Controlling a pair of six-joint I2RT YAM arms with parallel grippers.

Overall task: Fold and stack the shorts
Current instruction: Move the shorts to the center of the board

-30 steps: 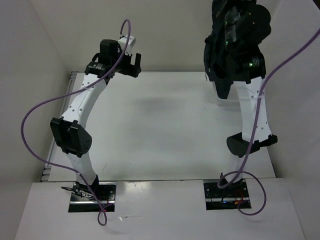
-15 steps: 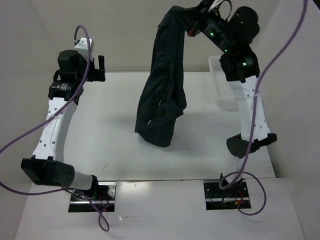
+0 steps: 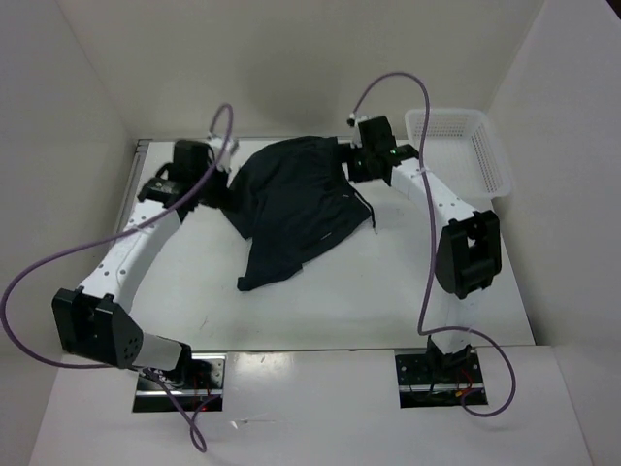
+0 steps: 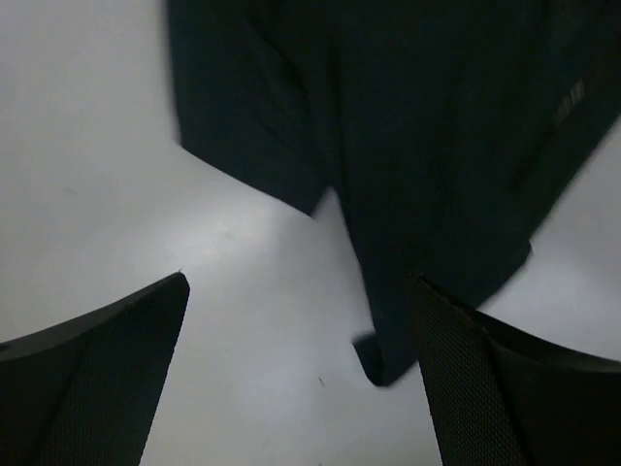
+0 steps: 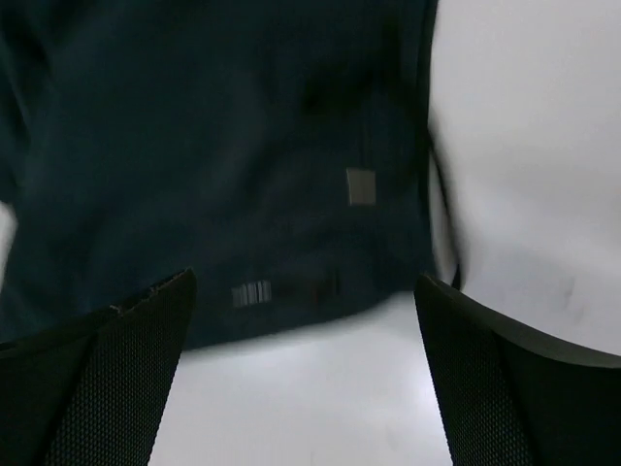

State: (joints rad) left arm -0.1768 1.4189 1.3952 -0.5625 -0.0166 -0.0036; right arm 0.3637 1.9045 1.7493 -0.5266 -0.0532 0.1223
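The dark shorts (image 3: pixel 291 204) lie crumpled on the white table (image 3: pixel 388 291) at its back middle, one leg trailing toward the front. My left gripper (image 3: pixel 215 189) is at their left edge, open. In the left wrist view the shorts fill much of the upper half and reach down beside the right fingertip (image 4: pixel 505 379) of this gripper (image 4: pixel 301 379). My right gripper (image 3: pixel 351 161) is at their back right edge, open. In the right wrist view the shorts (image 5: pixel 213 165) with a small light tag (image 5: pixel 361 186) lie just ahead of the empty gripper (image 5: pixel 306 379).
A white lattice basket (image 3: pixel 464 146) stands at the back right corner of the table. White walls close in the table at the back and on both sides. Purple cables loop off both arms.
The right arm swung down from high up and let go of the hanging shorts, which now lie on the table. The left arm moved in to their left edge.
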